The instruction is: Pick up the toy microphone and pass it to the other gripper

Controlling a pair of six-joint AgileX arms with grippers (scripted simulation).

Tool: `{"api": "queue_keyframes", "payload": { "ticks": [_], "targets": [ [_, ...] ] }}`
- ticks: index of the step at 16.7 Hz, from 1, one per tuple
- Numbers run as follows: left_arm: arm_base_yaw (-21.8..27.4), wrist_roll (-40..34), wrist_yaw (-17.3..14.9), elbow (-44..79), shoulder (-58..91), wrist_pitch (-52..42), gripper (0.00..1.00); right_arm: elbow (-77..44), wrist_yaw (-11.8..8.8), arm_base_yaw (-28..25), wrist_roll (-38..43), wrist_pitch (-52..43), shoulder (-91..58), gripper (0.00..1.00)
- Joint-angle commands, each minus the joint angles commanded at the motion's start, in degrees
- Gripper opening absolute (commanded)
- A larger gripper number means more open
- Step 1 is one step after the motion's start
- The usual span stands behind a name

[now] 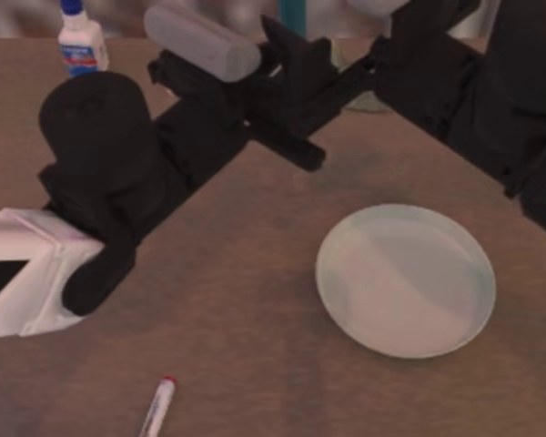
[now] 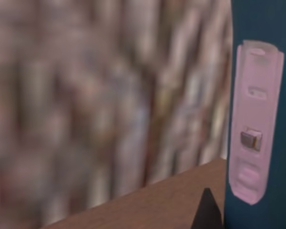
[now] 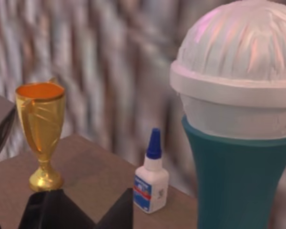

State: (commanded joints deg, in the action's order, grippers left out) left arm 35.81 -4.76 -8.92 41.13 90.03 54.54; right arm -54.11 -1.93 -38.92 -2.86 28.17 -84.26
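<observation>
The toy microphone (image 3: 238, 124) stands upright, lifted well above the table, with its round white head on top of the teal handle (image 1: 292, 14). The white button strip (image 2: 255, 119) runs down the handle in the left wrist view. My left gripper (image 1: 287, 64), at the back middle of the table, is shut on the handle; one black fingertip (image 2: 207, 212) lies against its side and the other is hidden. My right gripper (image 3: 94, 193), the other gripper on the all-black arm (image 1: 437, 77), is open close beside the microphone, with nothing between its fingers.
A pale round plate (image 1: 405, 278) lies on the right half of the table. A white marker with a red cap (image 1: 158, 405) lies near the front edge. A glue bottle (image 1: 82, 41) stands at the back left, and a gold trophy (image 3: 42, 138) beyond it.
</observation>
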Motion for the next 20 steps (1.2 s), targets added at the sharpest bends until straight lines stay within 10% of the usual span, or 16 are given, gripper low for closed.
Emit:
{"api": "queue_keyframes", "payload": {
  "ticks": [8, 20],
  "targets": [
    [0.0, 0.0, 0.0, 0.0, 0.0, 0.0, 0.0, -6.14, 0.27, -0.18, 0.02, 1.55, -7.51, 1.0],
    [0.0, 0.0, 0.0, 0.0, 0.0, 0.0, 0.0, -6.14, 0.27, -0.18, 0.02, 1.55, -7.51, 0.1]
  ]
}}
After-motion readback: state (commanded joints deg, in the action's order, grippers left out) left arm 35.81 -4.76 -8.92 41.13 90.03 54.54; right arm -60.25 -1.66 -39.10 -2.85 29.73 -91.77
